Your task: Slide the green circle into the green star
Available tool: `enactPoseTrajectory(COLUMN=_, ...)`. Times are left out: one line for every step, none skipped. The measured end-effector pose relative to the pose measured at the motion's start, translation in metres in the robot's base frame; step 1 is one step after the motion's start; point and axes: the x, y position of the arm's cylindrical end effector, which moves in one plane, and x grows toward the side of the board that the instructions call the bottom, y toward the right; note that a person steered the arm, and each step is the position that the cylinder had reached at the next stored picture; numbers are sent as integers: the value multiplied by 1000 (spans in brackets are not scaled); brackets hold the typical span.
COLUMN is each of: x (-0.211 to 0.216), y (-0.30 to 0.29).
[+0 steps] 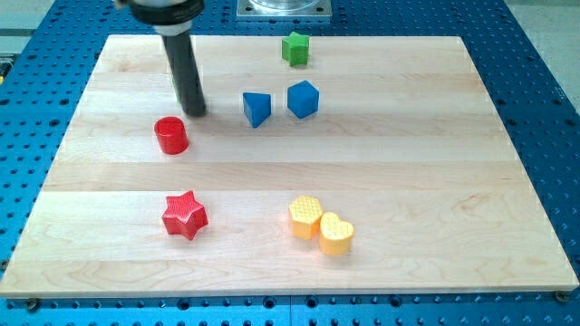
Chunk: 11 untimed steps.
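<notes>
One green block [295, 48] sits near the view's top edge of the wooden board [408, 181], right of centre; it looks like a star, though its shape is hard to make out. I see another green block, mostly hidden behind my tip. My tip [196, 114] rests on the board in the upper left part, far to the left of and below the first green block. It stands just above and to the right of a red cylinder [170, 135], with a small gap between them.
A blue triangular block [256, 109] and a blue cube [303, 99] sit right of my tip. A red star [185, 215] lies at lower left. A yellow hexagon [305, 216] and a yellow heart [335, 234] touch at lower centre.
</notes>
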Motion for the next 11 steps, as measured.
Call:
enactPoseTrajectory(x=20, y=-17)
enactPoseTrajectory(x=34, y=-73)
enactPoseTrajectory(x=20, y=-75)
enactPoseTrajectory(x=5, y=-38)
enactPoseTrajectory(x=-31, y=-27)
enactPoseTrajectory(x=-44, y=-55)
enactPoseTrajectory(x=-71, y=-4)
enactPoseTrajectory(x=-79, y=51)
enactPoseTrajectory(x=-60, y=37)
enactPoseTrajectory(x=-66, y=92)
enactPoseTrajectory(x=-66, y=105)
